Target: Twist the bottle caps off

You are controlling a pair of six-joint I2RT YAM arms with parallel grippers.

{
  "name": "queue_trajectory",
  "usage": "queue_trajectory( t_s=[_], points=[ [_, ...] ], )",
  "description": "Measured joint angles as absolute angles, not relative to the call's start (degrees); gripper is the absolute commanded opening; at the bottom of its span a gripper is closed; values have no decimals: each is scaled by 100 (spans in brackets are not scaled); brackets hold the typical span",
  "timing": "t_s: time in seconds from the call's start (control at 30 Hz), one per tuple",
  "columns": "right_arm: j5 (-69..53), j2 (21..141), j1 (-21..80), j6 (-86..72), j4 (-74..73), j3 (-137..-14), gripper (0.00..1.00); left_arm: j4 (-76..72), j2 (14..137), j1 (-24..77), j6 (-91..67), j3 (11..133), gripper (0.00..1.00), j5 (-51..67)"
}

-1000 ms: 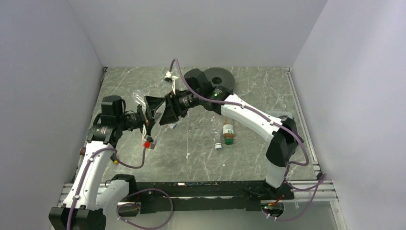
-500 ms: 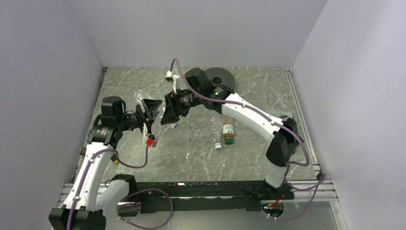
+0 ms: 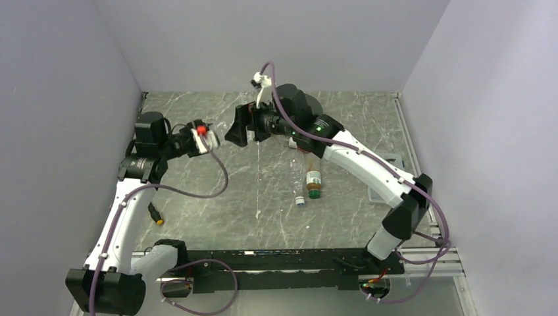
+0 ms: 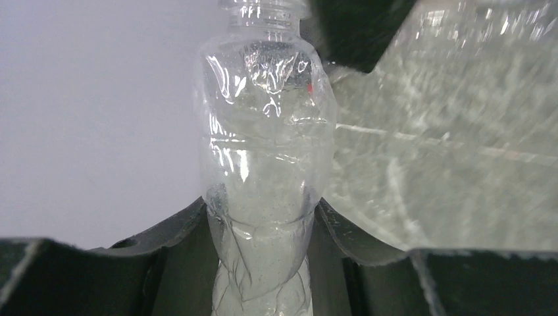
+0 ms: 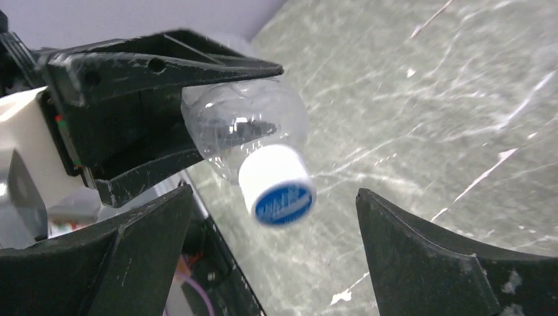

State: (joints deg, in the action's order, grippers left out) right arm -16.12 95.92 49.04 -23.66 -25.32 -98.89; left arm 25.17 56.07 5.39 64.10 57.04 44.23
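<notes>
A plain clear bottle (image 4: 263, 151) is pinched low on its crumpled body by my left gripper (image 4: 260, 204), which is shut on it; its neck runs off the top edge of the left wrist view. In the right wrist view the same bottle (image 5: 240, 125) sticks out from the left gripper's fingers (image 5: 164, 66), and its white cap with a blue top (image 5: 276, 187) points at the camera. My right gripper (image 5: 274, 193) stands open, one finger on each side of the cap, touching nothing. From above, the left gripper (image 3: 212, 137) and right gripper (image 3: 235, 128) face each other over the far left of the table.
An amber bottle with a white-green label (image 3: 314, 181) and a clear bottle (image 3: 299, 179) lie side by side mid-table, caps toward the arms. A black round object (image 3: 310, 104) sits at the back, partly behind the right arm. A pale flat piece (image 3: 388, 160) lies at the right.
The bottle passed from the right gripper to the left: the left jaws shut on it and the right jaws opened. Both grippers moved toward the back of the table, and the left wrist rolled over.
</notes>
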Motion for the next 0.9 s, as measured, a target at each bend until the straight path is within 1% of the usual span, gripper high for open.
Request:
queue_trajectory(
  t_s=[0.07, 0.2, 0.37, 0.5, 0.57, 0.6, 0.7, 0.9],
  points=[
    [-1247, 9356, 4899, -2528, -2283, -9760, 95, 2504, 5791, 534, 5369, 5999, 34, 4322],
    [-867, 9139, 4895, -2869, -1754, -9655, 93, 2447, 5704, 534, 3776, 6010, 34, 4340],
    [-508, 9030, 4895, -3343, -1133, -9356, 87, 2322, 5494, 534, 2630, 5927, 34, 4375],
    [-329, 9024, 4906, -3614, -891, -9205, 82, 2272, 5513, 534, 2027, 5927, 34, 4401],
    [-279, 9024, 4921, -3701, -792, -9205, 77, 2237, 5537, 534, 1806, 5927, 34, 4414],
    [-250, 9024, 4925, -3721, -718, -9205, 73, 2220, 5542, 534, 1715, 5927, 35, 4412],
    [-165, 9032, 4971, -3778, -569, -9220, 67, 2156, 5564, 537, 1463, 5927, 35, 4410],
    [-104, 9205, 5070, -3865, -436, -9397, 64, 1927, 5645, 539, 1107, 5927, 35, 4364]
  ],
)
